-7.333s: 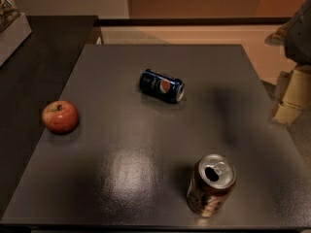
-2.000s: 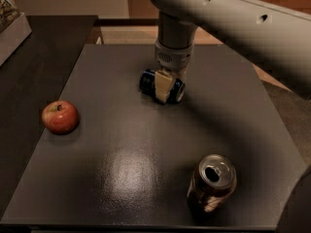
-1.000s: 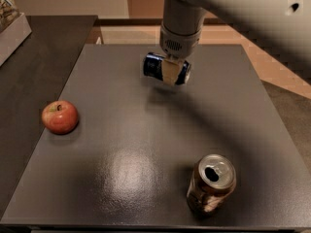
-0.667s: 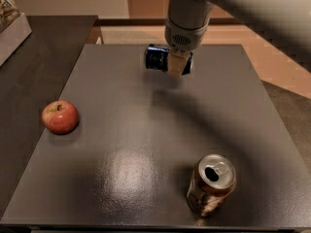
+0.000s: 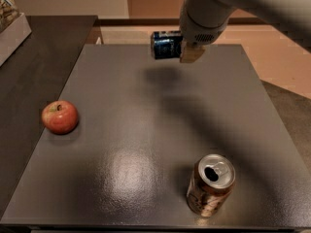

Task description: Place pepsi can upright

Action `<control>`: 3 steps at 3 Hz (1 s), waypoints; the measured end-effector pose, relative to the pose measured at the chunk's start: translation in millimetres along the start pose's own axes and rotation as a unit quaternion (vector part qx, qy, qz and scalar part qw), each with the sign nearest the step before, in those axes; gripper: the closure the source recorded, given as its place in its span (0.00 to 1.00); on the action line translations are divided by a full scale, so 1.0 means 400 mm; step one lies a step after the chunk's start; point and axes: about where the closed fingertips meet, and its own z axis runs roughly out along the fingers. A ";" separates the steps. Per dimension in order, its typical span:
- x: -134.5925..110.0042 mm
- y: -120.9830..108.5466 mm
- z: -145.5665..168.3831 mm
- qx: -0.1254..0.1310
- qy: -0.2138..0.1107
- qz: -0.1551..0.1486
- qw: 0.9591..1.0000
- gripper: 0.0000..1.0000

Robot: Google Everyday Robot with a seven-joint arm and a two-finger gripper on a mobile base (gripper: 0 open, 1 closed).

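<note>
The pepsi can [image 5: 164, 44] is dark blue and lies on its side in the air, above the far part of the dark grey table [image 5: 146, 130]. My gripper [image 5: 182, 50] is shut on it, with one tan finger [image 5: 191, 52] showing across the can's right end. The white arm comes in from the upper right. The can's shadow falls on the table just below it.
A red apple [image 5: 60, 116] sits at the left of the table. A brown can [image 5: 210, 184] with an open silver top stands upright near the front right. A white box [image 5: 12, 21] is at the far left, on a darker surface.
My gripper took hold of the pepsi can where it lay on the table, and has lifted it up and away toward the far edge. The apple and brown can have not moved.
</note>
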 end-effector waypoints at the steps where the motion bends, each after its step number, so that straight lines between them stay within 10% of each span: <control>1: -0.009 -0.022 -0.022 0.059 -0.012 -0.072 0.996 1.00; 3: -0.032 -0.023 -0.031 0.155 0.010 -0.166 0.974 1.00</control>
